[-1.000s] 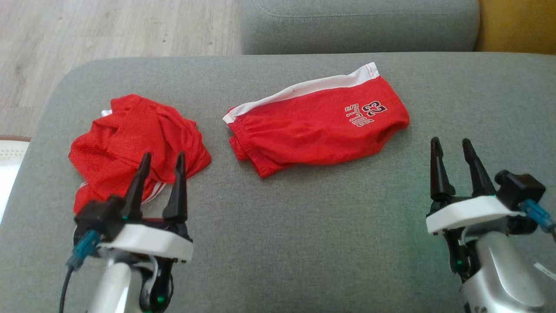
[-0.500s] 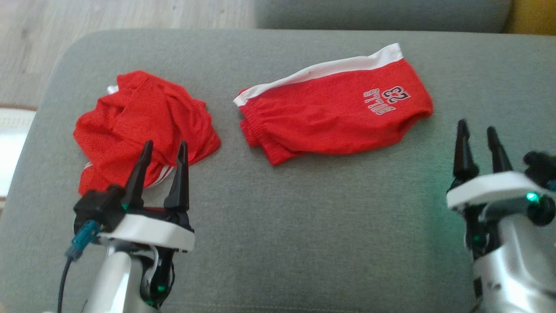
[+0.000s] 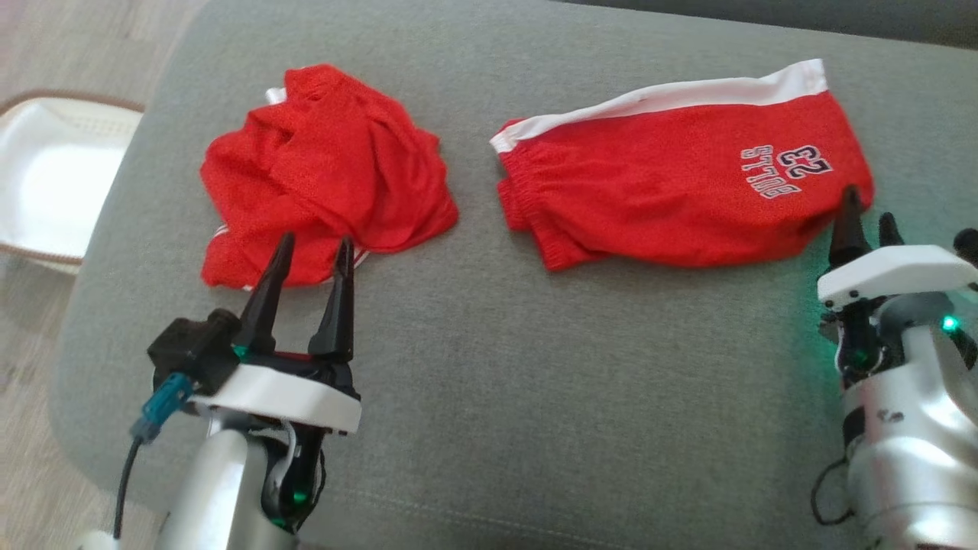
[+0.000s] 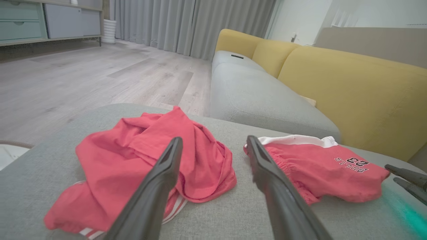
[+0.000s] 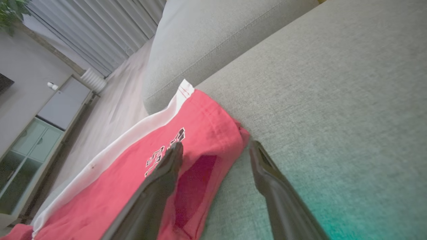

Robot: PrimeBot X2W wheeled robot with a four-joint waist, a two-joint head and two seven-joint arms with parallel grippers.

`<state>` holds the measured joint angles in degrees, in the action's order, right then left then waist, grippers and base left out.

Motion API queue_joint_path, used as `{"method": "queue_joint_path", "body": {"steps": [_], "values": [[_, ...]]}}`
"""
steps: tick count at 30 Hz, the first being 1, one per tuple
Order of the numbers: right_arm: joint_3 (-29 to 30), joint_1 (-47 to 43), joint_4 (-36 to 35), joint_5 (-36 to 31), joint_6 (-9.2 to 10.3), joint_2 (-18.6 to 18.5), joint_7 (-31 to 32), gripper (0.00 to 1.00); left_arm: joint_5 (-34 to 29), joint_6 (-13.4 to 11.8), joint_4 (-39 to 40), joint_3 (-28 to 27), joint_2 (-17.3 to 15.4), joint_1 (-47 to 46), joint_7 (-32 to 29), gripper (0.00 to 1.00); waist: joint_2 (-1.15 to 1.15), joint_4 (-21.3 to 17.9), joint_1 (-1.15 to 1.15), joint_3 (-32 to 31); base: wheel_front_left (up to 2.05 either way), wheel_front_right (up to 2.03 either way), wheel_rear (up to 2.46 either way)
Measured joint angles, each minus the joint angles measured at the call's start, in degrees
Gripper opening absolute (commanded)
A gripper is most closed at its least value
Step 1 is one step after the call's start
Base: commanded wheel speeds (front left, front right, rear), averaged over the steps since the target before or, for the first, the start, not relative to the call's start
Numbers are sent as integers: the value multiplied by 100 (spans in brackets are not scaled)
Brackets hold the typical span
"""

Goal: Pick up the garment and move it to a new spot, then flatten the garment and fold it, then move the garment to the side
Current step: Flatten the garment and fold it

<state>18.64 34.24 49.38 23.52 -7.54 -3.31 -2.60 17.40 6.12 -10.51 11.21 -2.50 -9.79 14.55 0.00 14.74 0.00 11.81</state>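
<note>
The shorts (image 3: 672, 191) lie folded, apparently not yet moved aside. The crumpled garment (image 3: 328, 168) awaits pickup. Left pincer (image 3: 315, 241) and right pincer (image 3: 867, 206) stand wide, empty.

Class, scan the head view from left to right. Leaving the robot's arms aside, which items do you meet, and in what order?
White perforated basket with a brown rim → crumpled red mesh garment → flat red shorts with a white side stripe and printed number.
</note>
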Motion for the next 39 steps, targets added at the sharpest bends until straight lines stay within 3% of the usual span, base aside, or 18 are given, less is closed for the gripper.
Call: {"method": "queue_joint_path", "body": {"steps": [10, 26, 27, 28, 29, 39], "values": [[1529, 793, 1146, -1241, 0, -36, 122, 100, 141, -7, 170, 73, 5, -221, 0, 100, 0, 313, 0, 169, 0, 0, 0], [2227, 1817, 1507, -2243, 0, -115, 430, 100, 372, -118, 307, 310, 14, -463, 0, 100, 0, 509, 0, 644, 0, 0, 0], [2243, 1836, 1507, -2314, 0, -115, 441, 92, 407, -119, 307, 320, 14, -476, 0, 100, 0, 520, 0, 656, 0, 0, 0], [2256, 1847, 1505, -2377, 0, -118, 439, 39, 413, -137, 303, 332, 15, -477, 0, 100, 0, 526, 0, 661, 0, 0, 0], [2260, 1852, 1503, -2434, 0, -118, 437, 0, 413, -159, 297, 345, 15, -477, 0, 100, 0, 528, 0, 657, 0, 0, 0], [2369, 1630, 1595, -2413, 0, -47, -201, 0, 397, -157, 152, 343, 16, -444, 0, 100, 0, 360, 0, 350, 0, 0, 0]]}}
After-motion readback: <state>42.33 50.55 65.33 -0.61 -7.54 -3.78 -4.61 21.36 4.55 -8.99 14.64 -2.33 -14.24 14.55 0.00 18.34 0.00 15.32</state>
